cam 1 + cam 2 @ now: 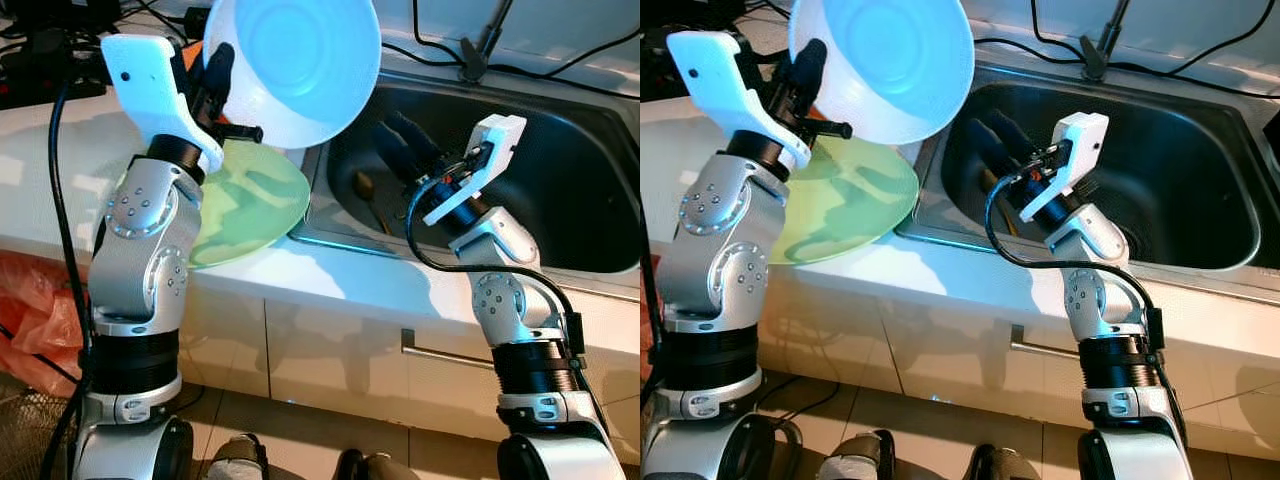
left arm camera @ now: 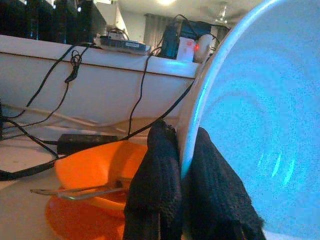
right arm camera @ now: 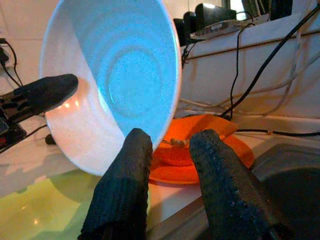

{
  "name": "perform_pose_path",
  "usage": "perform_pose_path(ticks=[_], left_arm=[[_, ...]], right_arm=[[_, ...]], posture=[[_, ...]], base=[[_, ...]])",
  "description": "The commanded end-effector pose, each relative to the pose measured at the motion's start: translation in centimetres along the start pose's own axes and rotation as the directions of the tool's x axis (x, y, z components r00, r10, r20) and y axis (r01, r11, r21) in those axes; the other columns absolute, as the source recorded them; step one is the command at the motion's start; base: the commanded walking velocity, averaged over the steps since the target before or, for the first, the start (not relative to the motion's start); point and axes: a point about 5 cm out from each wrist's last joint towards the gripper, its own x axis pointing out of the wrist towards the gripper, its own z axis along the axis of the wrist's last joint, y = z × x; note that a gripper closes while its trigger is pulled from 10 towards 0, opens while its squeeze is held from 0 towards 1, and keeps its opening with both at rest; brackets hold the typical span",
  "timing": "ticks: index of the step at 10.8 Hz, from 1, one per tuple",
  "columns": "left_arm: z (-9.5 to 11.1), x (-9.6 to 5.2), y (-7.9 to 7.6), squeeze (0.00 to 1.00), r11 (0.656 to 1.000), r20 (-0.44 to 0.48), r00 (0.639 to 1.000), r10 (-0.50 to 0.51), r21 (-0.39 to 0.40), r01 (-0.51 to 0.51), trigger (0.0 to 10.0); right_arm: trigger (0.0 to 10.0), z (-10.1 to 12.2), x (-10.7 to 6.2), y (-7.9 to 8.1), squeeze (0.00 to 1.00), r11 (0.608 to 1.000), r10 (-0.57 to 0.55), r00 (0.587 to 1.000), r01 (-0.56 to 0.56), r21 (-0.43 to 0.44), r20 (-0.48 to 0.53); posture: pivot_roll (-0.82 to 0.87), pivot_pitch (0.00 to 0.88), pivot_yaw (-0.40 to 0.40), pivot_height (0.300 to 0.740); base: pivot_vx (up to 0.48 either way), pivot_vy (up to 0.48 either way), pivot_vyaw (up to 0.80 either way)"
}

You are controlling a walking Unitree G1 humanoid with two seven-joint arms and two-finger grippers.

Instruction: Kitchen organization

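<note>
The steel sink [image 1: 560,190] fills the scene from 1 to 4 o'clock in the left eye view, sunk into the white desk [image 1: 340,275], whose front edge runs across the middle. At about 9 o'clock a pale green plate [image 1: 255,205] lies flat on the desk, its rim overhanging the sink edge a little. Above it, at 12 o'clock, the white bowl [image 1: 300,60] is held clear of the desk and tilted so its hollow faces the camera. The left end effector [image 1: 215,85] pinches the bowl's rim at the bowl's own 9 o'clock, one finger inside the wall and one outside, pressed tight on it. The right end effector [image 1: 405,145] hangs over the sink's left part, its two fingers [image 3: 125,185] spread apart and holding nothing, aimed toward the bowl. Behind the bowl, an orange bowl on an orange plate [image 3: 200,160] holds a metal utensil [image 2: 80,191]. A spoon [image 1: 368,190] lies on the sink floor. The white bowl looks rigid and glazed, probably ceramic or melamine: fairly heavy for a one-sided rim pinch, slick, and likely to chip if dropped into steel. A rim hold is workable, but the bowl could pivot; a hold with the fingers deeper over the wall would be steadier.
</note>
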Motion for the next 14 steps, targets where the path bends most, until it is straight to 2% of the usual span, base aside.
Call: perform_pose_path(ticks=[1, 5, 9, 14], left_arm=[[0.6, 0.1, -0.7, 0.00, 0.999, 0.037, 0.999, -0.035, 0.001, 0.035, 10.0], [0.2, 0.1, -1.6, 0.00, 0.995, 0.025, 0.995, -0.095, -0.018, 0.096, 10.0], [0.2, 0.0, -1.6, 0.00, 0.994, 0.029, 0.994, -0.106, -0.023, 0.107, 10.0], [-0.1, -0.5, -3.3, 0.00, 0.971, 0.006, 0.972, -0.233, -0.052, 0.233, 10.0]], right_arm=[[10.0, 0.1, -0.1, 0.1, 0.00, 1.000, 0.007, 1.000, -0.007, 0.011, 0.004], [10.0, -0.1, -0.1, 0.3, 0.00, 1.000, -0.001, 1.000, 0.001, 0.016, -0.002], [10.0, -0.4, 0.0, 0.0, 0.00, 0.999, -0.033, 0.999, 0.033, 0.010, -0.009], [10.0, -0.5, 0.3, -0.5, 0.00, 0.996, -0.088, 0.996, 0.088, 0.008, -0.005]], posture=[[0.13, 0.145, -0.055, 0.740], [0.12, 0.145, -0.054, 0.740], [0.13, 0.143, -0.056, 0.740], [0.13, 0.135, -0.056, 0.740]], base=[[0.000, 0.000, 0.00], [0.000, 0.000, 0.00], [0.000, 0.000, 0.00], [0.000, 0.000, 0.00]])
